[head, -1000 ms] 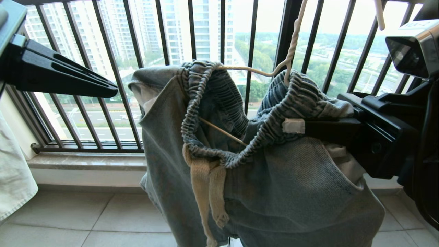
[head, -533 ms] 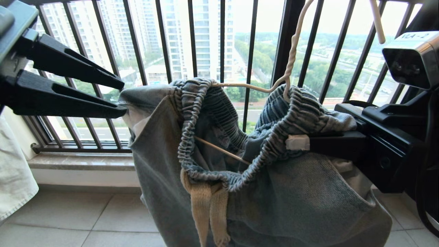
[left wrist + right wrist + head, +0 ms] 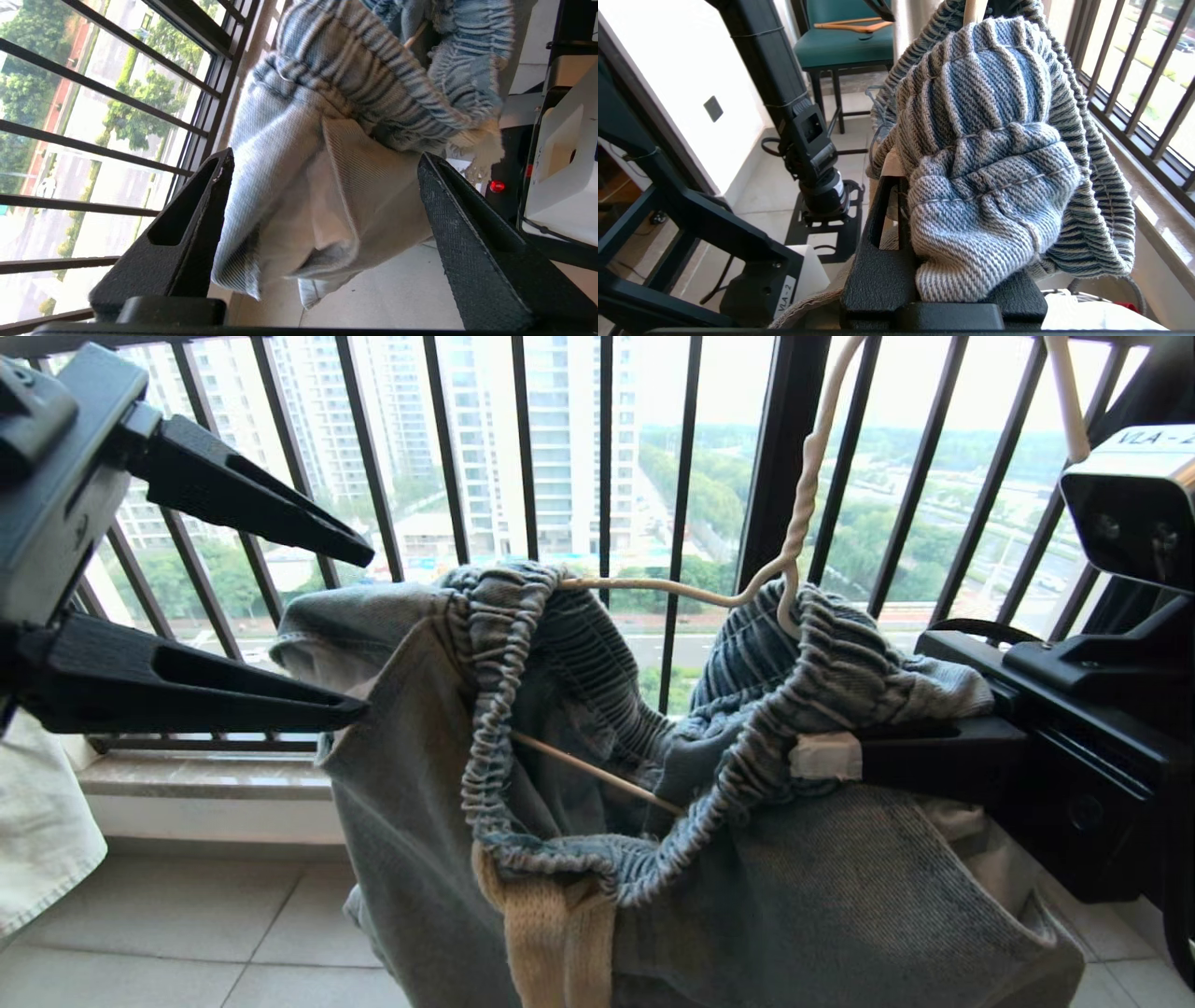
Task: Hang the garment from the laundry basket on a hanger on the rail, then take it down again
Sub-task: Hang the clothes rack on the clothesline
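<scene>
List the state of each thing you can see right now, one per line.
Shorts: draped on the hanger, waistband bunched.
Hanger: hanging, wire threaded through the waistband.
Left gripper: open, beside the shorts' edge, holding nothing.
Right gripper: shut on the waistband.

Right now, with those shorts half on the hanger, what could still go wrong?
1. The open left claw has fingers either side of the shorts edge; closing could pinch the white pocket lining instead.
2. The right claw is shut on the waistband; pulling may drag the thin hanger askew.
3. The waistband is bunched over the hanger arm, so it might slip off.
</scene>
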`<state>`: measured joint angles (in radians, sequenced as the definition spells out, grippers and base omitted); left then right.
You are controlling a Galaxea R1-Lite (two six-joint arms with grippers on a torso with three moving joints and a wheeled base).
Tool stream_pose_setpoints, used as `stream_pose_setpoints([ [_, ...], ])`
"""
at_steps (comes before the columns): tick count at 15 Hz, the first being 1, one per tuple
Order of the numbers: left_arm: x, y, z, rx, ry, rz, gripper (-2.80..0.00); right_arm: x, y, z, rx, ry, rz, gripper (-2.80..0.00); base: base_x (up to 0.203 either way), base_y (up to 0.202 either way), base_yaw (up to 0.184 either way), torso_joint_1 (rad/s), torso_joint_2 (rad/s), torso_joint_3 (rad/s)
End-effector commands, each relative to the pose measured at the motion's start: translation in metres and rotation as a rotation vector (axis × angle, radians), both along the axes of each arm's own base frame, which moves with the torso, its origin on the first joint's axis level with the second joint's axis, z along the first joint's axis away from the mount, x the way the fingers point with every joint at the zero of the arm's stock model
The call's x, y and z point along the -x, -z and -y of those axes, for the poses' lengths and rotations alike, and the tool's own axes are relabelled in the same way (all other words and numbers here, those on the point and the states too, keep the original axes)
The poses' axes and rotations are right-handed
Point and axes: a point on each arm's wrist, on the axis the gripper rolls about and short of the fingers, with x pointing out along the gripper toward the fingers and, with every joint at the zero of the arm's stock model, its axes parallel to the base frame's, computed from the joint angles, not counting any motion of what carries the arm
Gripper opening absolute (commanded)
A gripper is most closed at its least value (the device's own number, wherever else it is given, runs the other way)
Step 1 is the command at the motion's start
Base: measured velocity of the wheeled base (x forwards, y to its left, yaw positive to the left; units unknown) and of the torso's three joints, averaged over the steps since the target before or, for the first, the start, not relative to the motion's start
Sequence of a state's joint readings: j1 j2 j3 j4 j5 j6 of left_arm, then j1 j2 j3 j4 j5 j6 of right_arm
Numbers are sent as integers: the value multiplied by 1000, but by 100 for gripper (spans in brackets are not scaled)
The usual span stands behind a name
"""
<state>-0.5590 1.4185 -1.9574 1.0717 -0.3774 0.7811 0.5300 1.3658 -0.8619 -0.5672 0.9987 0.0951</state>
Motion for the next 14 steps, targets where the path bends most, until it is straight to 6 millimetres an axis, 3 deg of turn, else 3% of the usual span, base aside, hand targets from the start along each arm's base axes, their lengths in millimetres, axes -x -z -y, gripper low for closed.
stream_pose_setpoints([
  [1, -6, 3, 5, -17, 11, -14, 0, 4, 1, -3, 0, -28, 2, -280, 0, 0, 0, 0, 0, 0],
  [14, -36, 14, 27, 32, 80, -99, 0, 13, 0, -6, -4, -57, 12, -280, 0, 0, 0, 0, 0, 0],
])
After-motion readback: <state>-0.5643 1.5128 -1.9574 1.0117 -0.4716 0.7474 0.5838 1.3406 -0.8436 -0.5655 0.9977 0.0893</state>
